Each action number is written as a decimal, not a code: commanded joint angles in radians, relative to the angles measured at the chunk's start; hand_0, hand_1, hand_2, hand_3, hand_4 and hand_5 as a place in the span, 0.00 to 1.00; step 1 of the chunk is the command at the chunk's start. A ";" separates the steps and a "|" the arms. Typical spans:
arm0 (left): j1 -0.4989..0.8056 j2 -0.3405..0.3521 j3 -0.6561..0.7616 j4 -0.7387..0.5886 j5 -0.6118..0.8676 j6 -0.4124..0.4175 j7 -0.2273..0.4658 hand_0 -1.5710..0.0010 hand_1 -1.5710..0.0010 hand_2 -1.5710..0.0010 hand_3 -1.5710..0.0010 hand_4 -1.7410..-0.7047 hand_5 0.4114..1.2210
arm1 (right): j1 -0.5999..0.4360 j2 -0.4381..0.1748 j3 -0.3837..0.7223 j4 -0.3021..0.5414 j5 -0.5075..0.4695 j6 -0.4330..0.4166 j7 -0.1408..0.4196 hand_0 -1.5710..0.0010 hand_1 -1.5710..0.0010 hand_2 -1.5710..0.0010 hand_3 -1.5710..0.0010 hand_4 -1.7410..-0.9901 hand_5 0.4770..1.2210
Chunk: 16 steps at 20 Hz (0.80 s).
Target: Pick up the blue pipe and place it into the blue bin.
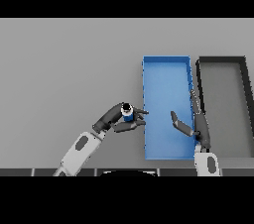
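Flat grey bench point(69, 69), plain surface, carrying two open trays side by side toward the right. Blue rectangular bin point(166, 72), shallow with low raised walls, long axis running away from the robot; its interior holds no object, though the right hand reaches over it. Dark grey rectangular bin point(222, 60), same shape, standing just beside the blue bin on its right, walls close together but which of them touch cannot be told. Short blue pipe point(127, 116), small cylinder with a pale end rim showing a dark opening at the top, roughly upright, located just outside the left wall of the blue bin near that wall's middle; whether it is lifted clear of the bench cannot be told. Left hand point(118, 119), dark, on a white and grey arm entering from the lower left, fingers and thumb curled round the blue pipe. Right hand point(191, 126), dark, arm entering from the lower right, positioned over the blue bin's right wall, fingers straight, thumb spread inward above the bin floor, holding nothing.
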 commanded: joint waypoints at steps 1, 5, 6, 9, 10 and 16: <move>-0.001 -0.002 0.005 0.011 -0.005 -0.003 0.003 0.00 0.00 0.00 0.00 0.27 1.00 | 0.041 0.014 0.007 -0.035 0.021 -0.027 0.001 1.00 1.00 1.00 1.00 0.80 0.22; -0.016 -0.017 0.024 0.020 -0.017 -0.019 0.002 0.00 0.00 0.00 0.00 0.26 1.00 | 0.179 0.066 0.033 -0.150 0.096 -0.109 0.018 1.00 1.00 1.00 1.00 0.74 0.22; -0.009 -0.013 0.030 0.009 -0.009 -0.032 -0.007 0.00 0.00 0.00 0.00 0.26 1.00 | 0.194 0.068 0.039 -0.193 0.090 -0.105 0.006 1.00 1.00 0.99 1.00 0.74 0.22; -0.004 -0.020 0.035 -0.001 -0.013 -0.050 0.001 0.00 0.00 0.00 0.00 0.26 1.00 | 0.170 0.042 0.035 -0.265 -0.129 0.051 0.007 1.00 0.99 0.94 1.00 0.72 0.20; 0.000 -0.026 0.032 -0.005 -0.017 -0.053 0.002 0.00 0.00 0.00 0.00 0.26 1.00 | 0.157 0.016 0.041 -0.304 -0.173 0.093 0.054 1.00 0.98 0.93 1.00 0.71 0.18; 0.020 -0.038 0.040 -0.016 -0.045 -0.074 0.027 0.00 0.00 0.00 0.00 0.26 1.00 | -0.041 -0.127 0.070 -0.383 -0.382 0.260 0.329 1.00 0.99 0.93 1.00 0.65 0.11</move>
